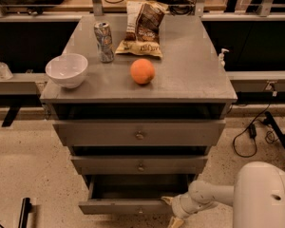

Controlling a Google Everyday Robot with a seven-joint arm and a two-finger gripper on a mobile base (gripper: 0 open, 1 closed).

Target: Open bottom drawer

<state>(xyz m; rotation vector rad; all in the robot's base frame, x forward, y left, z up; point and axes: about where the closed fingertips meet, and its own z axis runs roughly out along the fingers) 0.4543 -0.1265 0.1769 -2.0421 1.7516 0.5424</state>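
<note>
So we've got a grey cabinet (190,65) with three drawers stacked in front of us, and the bottom drawer (128,206) is sticking out toward us, well proud of the other two, so we can look down into its dark inside. Its little knob (140,211) sits in the middle of the front, right at the lower edge of the view. The gripper (171,211) is down at the right end of that drawer front, coming in from the right on a white arm (204,198) that runs back to the big white body (263,198) in the corner. Its two yellowish fingers (166,200) are spread apart, one up at the top edge of the front and the other lower, near the floor; we can't tell if either actually presses on the metal. The middle drawer (140,165) and top drawer (139,133) both look slightly out too, with dark gaps above them. On top we see a white bowl (66,70) at the left, a can (104,42) behind it, a chip bag (142,28) at the back and an orange (142,71) near the middle. A cable (249,132) trails on the speckled floor to the right.
</note>
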